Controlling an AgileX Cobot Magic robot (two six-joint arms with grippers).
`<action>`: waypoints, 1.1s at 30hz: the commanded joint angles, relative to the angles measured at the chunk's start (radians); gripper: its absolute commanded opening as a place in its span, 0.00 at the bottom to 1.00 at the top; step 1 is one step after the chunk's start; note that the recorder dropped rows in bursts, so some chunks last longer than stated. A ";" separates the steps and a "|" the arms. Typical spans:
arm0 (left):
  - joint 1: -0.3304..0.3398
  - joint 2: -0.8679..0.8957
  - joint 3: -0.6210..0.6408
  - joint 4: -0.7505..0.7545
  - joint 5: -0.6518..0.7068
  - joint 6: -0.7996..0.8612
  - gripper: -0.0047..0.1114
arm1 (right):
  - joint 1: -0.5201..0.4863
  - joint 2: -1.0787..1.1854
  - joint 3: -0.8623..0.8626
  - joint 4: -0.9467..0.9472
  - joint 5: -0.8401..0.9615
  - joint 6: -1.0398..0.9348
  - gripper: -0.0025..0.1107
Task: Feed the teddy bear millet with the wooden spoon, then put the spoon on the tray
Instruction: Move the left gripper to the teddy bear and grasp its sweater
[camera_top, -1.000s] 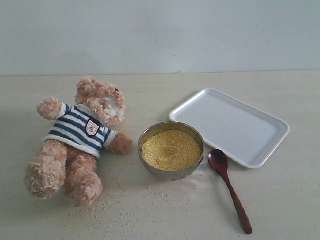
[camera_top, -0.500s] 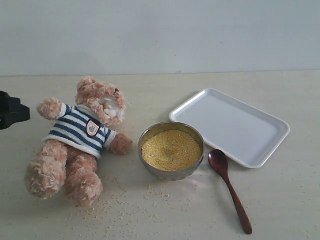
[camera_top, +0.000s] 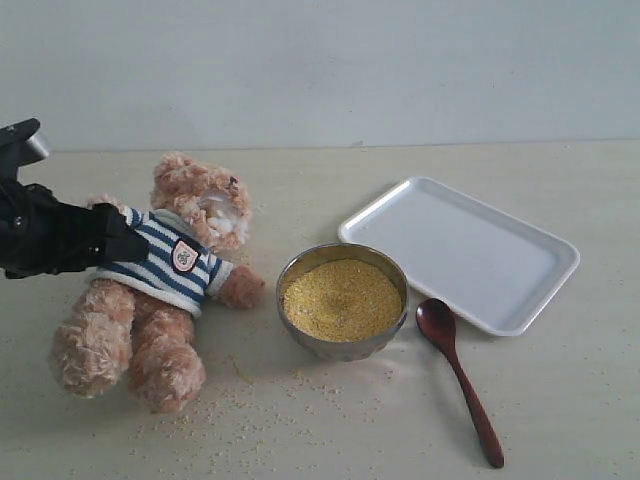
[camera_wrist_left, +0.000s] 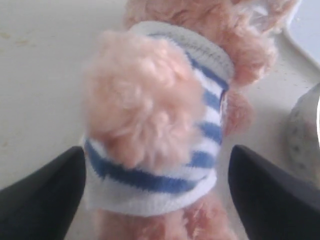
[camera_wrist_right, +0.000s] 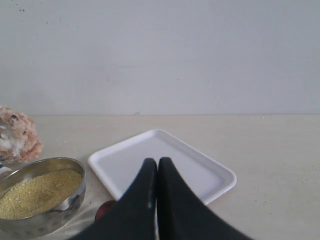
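The teddy bear (camera_top: 160, 285) lies on its back at the left of the table, filling the left wrist view (camera_wrist_left: 165, 90). My left gripper (camera_top: 128, 240) reaches in from the left at the bear's raised arm. It stands open (camera_wrist_left: 157, 195), one finger on each side of the striped shirt, not touching. The millet (camera_top: 342, 298) is heaped in the steel bowl (camera_top: 345, 348). The wooden spoon (camera_top: 463, 388) lies on the table right of the bowl, in front of the white tray (camera_top: 470, 255). My right gripper (camera_wrist_right: 157, 163) is shut and empty, back from the tray (camera_wrist_right: 205, 175).
Loose yellow grains (camera_top: 255, 415) are scattered on the table in front of the bear and bowl. A pale wall rises behind the table. In the right wrist view the bowl (camera_wrist_right: 65, 205) and the bear's head (camera_wrist_right: 17, 140) sit off to one side.
My left arm has come in from the left edge and reached the bear's raised arm. The bear, bowl, spoon and tray have not moved.
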 joint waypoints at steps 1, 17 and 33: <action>-0.003 0.067 -0.022 -0.226 0.036 0.215 0.68 | -0.003 -0.004 -0.001 0.001 -0.012 0.001 0.02; -0.003 0.234 -0.023 -0.401 -0.008 0.396 0.59 | -0.003 -0.004 -0.001 0.001 -0.012 0.001 0.02; 0.052 0.022 0.040 -0.159 0.117 0.229 0.08 | -0.003 -0.004 -0.001 0.001 -0.012 0.001 0.02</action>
